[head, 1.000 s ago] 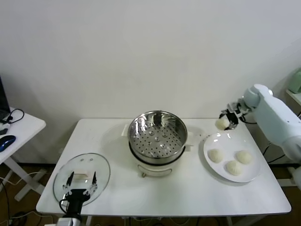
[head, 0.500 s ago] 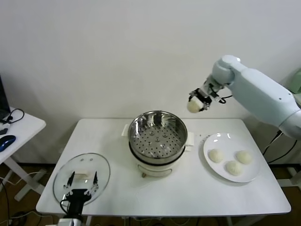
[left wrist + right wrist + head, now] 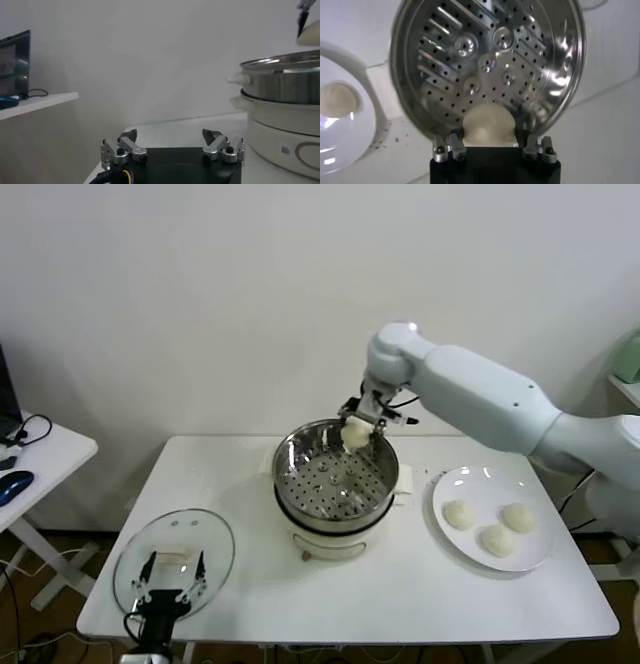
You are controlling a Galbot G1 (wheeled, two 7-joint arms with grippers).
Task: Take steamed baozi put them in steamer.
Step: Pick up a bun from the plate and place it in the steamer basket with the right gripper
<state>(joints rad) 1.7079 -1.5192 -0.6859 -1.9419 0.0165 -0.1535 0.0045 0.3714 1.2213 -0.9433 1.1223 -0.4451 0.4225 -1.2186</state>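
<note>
The right end effector [image 3: 358,427] hangs over the far rim of the steamer [image 3: 335,476], pinching one steamed baozi [image 3: 355,432] between its fingers. In the right wrist view that bun [image 3: 487,125] sits pressed between the two finger pads [image 3: 449,147], a smooth, cream-white dome, above the perforated tray, whose round holes and raised bumps gleam in bright steel. The tray holds no bun.

The steamer is a shiny stainless-steel pot on a white base with small side handles, standing at the middle of the white bench [image 3: 400,584]. In the left wrist view a small label with a code square [image 3: 285,149] shows on the base; its writing is too small to read.

To the robot's right of the steamer a white plate [image 3: 455,539] carries three more baozi [image 3: 489,526], round, pale and matte, lying apart from one another.

The left end effector [image 3: 170,576] stays low at the near left edge of the bench, fingers spread, just over a flat round glass lid [image 3: 215,539]. Beyond the bench on the left stands a side table [image 3: 55,454] with a cable and a dark mouse.
</note>
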